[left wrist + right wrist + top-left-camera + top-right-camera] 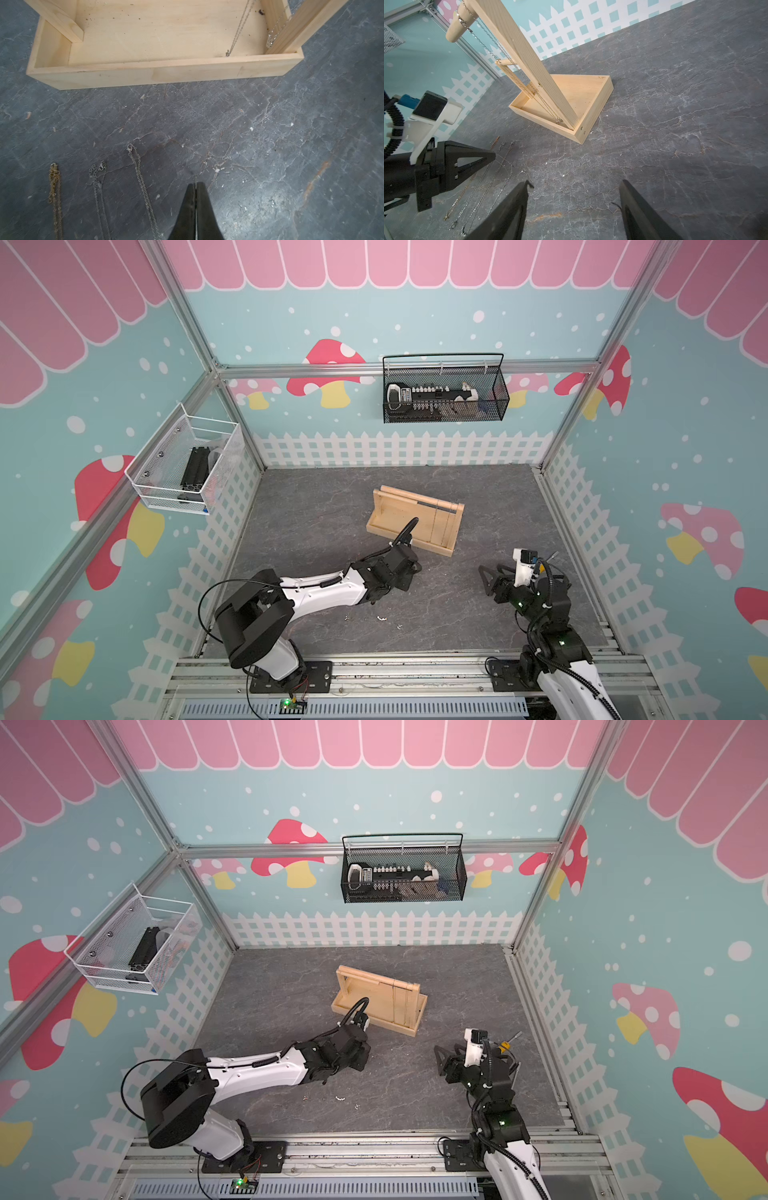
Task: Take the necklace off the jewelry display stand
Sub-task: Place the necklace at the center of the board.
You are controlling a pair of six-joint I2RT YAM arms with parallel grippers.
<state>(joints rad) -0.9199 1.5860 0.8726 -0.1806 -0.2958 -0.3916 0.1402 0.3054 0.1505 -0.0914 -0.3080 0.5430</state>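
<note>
Jewelry display stand: set at table centre, long axis roughly along the far edge, slightly skewed. Necklace: hung from the dowel rail by the end board on the right arm's side, beyond both grippers. Left gripper: jaws closed, a fine chain seemingly pinched. Right gripper: jaws spread, nothing held; judged the freer arm.

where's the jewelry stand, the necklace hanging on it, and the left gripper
jewelry display stand (395,512): in a top view, on its flat base.
hanging necklace (239,28): left wrist view, midway down the chain.
left gripper (195,184): left wrist view, at its closed fingertips.
</note>
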